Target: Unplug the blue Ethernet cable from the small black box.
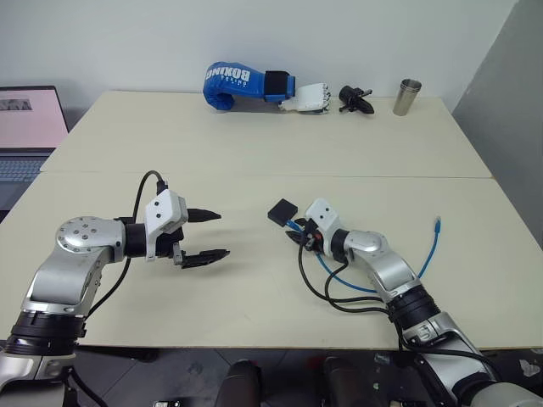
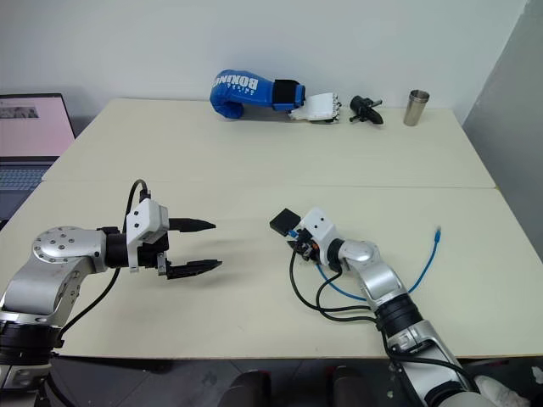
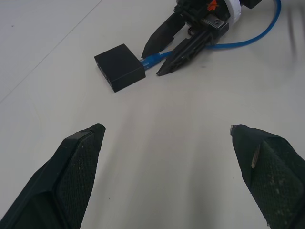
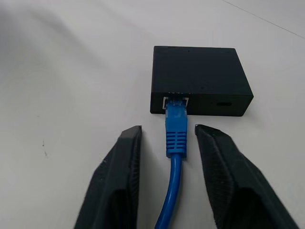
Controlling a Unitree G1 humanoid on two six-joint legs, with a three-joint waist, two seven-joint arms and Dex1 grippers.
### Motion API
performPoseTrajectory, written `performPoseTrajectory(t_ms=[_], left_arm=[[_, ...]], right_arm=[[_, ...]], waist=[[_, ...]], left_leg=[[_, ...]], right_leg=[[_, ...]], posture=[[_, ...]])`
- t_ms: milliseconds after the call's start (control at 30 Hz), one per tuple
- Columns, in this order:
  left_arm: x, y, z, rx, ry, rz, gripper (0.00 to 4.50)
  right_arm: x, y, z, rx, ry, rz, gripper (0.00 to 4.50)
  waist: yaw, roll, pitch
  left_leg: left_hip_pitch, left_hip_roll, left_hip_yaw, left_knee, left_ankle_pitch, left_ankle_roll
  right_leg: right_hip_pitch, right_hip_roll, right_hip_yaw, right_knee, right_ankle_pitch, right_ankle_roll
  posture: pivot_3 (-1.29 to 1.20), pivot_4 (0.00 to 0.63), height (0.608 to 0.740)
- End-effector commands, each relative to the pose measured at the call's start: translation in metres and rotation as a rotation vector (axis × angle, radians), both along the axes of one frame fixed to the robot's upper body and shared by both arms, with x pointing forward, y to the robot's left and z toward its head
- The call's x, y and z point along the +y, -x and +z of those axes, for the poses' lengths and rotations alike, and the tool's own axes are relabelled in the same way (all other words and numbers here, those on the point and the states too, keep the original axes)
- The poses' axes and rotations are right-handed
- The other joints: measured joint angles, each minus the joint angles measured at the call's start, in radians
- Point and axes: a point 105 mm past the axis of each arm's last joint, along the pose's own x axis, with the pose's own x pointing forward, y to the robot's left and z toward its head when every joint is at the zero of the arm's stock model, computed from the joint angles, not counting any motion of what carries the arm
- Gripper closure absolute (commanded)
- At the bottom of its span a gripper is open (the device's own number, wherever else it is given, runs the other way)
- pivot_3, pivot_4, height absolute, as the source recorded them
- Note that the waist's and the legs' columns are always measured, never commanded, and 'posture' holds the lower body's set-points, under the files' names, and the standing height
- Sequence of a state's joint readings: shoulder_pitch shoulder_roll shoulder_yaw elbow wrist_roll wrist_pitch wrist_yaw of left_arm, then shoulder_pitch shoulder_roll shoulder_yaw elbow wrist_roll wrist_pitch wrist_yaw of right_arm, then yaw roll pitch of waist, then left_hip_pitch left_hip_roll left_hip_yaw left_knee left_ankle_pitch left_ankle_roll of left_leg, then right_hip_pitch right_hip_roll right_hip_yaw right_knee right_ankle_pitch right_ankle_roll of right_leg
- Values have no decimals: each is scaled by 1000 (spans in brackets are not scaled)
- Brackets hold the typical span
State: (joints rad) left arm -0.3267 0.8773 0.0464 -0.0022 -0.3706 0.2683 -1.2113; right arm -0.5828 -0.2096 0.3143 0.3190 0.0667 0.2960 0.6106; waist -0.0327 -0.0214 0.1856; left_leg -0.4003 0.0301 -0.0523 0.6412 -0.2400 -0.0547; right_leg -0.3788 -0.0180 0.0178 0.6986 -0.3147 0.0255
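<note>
Right gripper [image 4: 164,157]: jaws narrow, one finger each side of the cable's plug end, small gaps both sides; not clamped on it as far as the wrist view shows.
Cable [image 4: 175,138]: blue, runs between the right jaws, plug seated in the box port just past the fingertips. Rest of it trails back under the right arm; free end [image 1: 438,224] lies on the table off to that arm's right, well apart from the jaws.
Box [image 4: 199,78]: small, black, flat on the table, just ahead of the right fingertips, port edge facing them. No finger touching it.
Left gripper [image 1: 205,235]: jaws wide, nothing between them, pointing twd the box and right gripper; well apart from both.
Left fingers [image 3: 78,171]: bare table between them; box and right gripper show beyond the gap.
Table [image 1: 254,153]: pale, seam across the middle.
Far edge, well away from both jaws: blue boxing glove [image 1: 239,85], white robot hand [image 1: 307,97], small black part [image 1: 355,99], metal cup [image 1: 406,97].
Laptop [image 1: 25,136]: open, beyond the table's left edge, far from the left jaws.
</note>
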Motion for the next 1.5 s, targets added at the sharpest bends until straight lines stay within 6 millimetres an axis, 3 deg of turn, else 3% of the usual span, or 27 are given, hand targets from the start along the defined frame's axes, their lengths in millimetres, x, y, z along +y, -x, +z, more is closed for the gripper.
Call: performPoseTrajectory(t_ms=[33, 133, 267, 400, 567, 833, 1167, 1267, 1500], left_arm=[[-4, 0, 8, -31, 9, -19, 0], [-3, 0, 8, -15, 24, -9, 0], [2, -5, 5, 73, 77, 64, 0], [6, -13, 16, 247, 345, 148, 0], [-3, -12, 23, 393, 544, 156, 0], [-36, 0, 40, 534, 681, 54, 0], [-47, -5, 42, 559, 716, 46, 0], [-50, -6, 41, 574, 723, 33, 421], [-59, -5, 39, 638, 727, -17, 1872]], right_arm=[[3, -1, 14, -55, -4, 17, 3694], [6, 2, 22, -94, 3, 41, 4310], [12, 9, 45, -218, 30, 104, 4352], [12, 26, 78, -514, 156, 239, 4356], [5, 40, 92, -699, 235, 352, 4356], [3, 56, 105, -718, 193, 430, 4357], [2, 59, 107, -688, 193, 454, 4366], [3, 60, 107, -687, 194, 458, 4366], [6, 61, 108, -730, 223, 464, 4366]], waist=[[0, 0, 0], [0, 0, 0], [0, 0, 0], [0, 0, 0], [-1, 0, 0], [0, 0, 0], [1, 0, 0], [1, 0, 0], [1, 0, 0]], left_leg=[[0, 0, 0, 0, 0, 0], [0, 0, 0, 0, 0, 0], [0, 0, 0, 0, 0, 0], [-1, 0, -1, 0, 0, 0], [-1, 0, -1, 2, 0, 0], [-1, 0, -2, 3, 0, 0], [0, 0, -2, 3, 0, 0], [0, 0, -2, 3, 0, 0], [0, -1, -2, 3, 0, 0]], right_leg=[[0, 0, 0, 0, 0, 0], [0, 0, 0, 0, 0, 0], [0, 0, 0, 0, 0, 0], [0, 0, -1, 0, 0, 0], [0, 0, -1, 0, 0, 0], [1, 0, -1, 1, 0, 0], [2, -1, -1, 0, 0, 0], [2, -1, -1, 0, 0, 0], [2, -1, -1, 0, 0, 0]], posture=[[0, 150, 740], [0, 150, 740], [0, 150, 740], [0, 150, 740], [0, 150, 740], [0, 150, 740], [0, 150, 740], [0, 150, 740], [0, 150, 740]])
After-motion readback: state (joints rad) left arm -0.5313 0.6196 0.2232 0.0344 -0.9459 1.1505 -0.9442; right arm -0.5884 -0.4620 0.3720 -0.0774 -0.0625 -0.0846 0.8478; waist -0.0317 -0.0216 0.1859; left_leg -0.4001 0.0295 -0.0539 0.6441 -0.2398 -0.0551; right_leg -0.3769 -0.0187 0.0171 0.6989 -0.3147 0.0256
